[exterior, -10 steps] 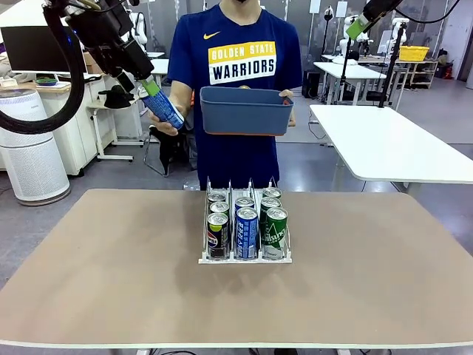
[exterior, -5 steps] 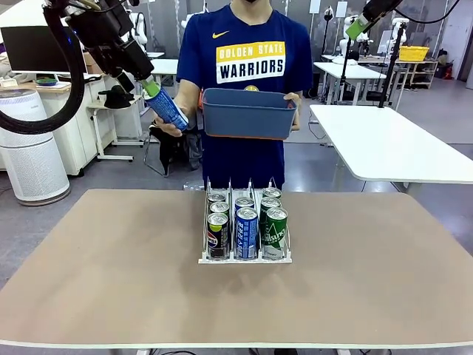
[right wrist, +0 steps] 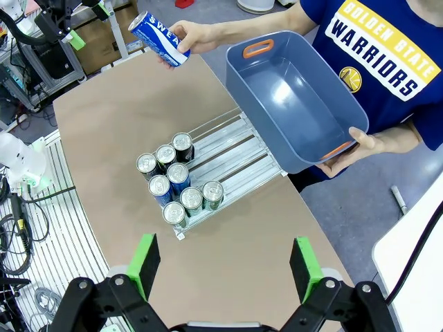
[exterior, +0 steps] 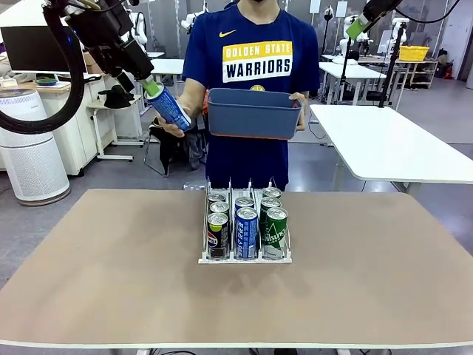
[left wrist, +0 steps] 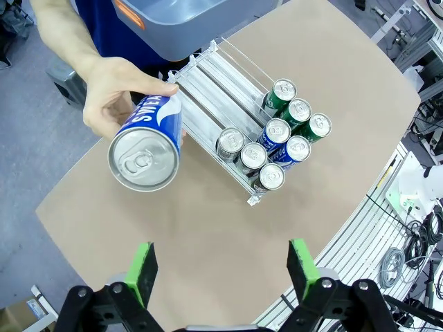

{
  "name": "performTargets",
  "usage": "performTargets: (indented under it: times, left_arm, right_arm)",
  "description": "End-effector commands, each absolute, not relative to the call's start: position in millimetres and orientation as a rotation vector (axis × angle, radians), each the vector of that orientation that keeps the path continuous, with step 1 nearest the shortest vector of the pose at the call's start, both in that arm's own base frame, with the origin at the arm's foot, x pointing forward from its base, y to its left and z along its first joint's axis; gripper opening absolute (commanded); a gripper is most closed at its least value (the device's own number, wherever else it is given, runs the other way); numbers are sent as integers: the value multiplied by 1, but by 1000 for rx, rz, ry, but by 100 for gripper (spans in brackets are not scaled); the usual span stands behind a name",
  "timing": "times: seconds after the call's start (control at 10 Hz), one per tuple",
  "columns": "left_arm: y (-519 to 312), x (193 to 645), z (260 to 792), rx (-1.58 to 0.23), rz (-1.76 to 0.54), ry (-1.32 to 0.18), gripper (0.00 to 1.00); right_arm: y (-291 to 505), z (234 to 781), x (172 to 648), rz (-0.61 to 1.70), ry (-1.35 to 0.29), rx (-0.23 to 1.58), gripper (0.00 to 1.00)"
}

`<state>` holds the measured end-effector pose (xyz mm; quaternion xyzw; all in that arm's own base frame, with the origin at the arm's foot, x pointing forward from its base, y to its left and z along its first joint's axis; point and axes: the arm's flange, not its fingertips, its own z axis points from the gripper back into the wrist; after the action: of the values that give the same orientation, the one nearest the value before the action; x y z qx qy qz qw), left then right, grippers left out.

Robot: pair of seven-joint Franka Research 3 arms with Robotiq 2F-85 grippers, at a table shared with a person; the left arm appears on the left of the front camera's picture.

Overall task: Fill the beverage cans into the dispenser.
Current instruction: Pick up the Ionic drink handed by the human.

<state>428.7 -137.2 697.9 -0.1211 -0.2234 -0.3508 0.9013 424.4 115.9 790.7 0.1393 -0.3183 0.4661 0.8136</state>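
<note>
On the brown table, the small clear three-lane sloped dispenser (exterior: pixel 244 235) with thin wire dividers already holds eight slim aluminium beverage cans (right wrist: pixel 178 187): black ones in one lane, blue in the middle, green in the other, all bunched at the low front lip. You can judge the filling well along, with room left behind each row. Beyond the far edge, a person's hand (left wrist: pixel 111 104) offers you one more blue slim can with white print (exterior: pixel 168 107), its silver top facing your left gripper (left wrist: pixel 222 268), whose green-padded jaws stand wide and empty just short of it. Your right gripper (right wrist: pixel 224 267) hangs high, spread apart too, holding nothing. The person's other hand (right wrist: pixel 367 144) carries an emptied dark blue plastic bin (exterior: pixel 253 112), so this can looks like the last to load
</note>
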Motion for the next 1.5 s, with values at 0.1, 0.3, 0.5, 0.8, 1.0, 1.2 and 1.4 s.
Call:
performTargets:
  times: [0.1,0.3,0.5,0.8,1.0,1.2,1.4]
  left_arm:
    - [-137,429,697,-251,-724,-461,100]
    - [-137,429,697,-251,-724,-461,100]
    - [-137,429,697,-251,-724,-461,100]
    - [-137,429,697,-251,-724,-461,100]
    - [-137,429,697,-251,-724,-461,100]
    - [-137,429,698,-251,-726,-462,100]
    - [-133,442,693,-195,-722,-546,100]
  right_arm:
    - [116,790,424,994,-678,298,100]
    - [116,790,424,994,-678,298,100]
    - [116,790,424,994,-678,298,100]
    - [116,790,424,994,-678,298,100]
    - [116,790,424,994,-678,298,100]
    - [116,790,424,994,-678,298,100]
    - [116,790,424,994,-678,298,100]
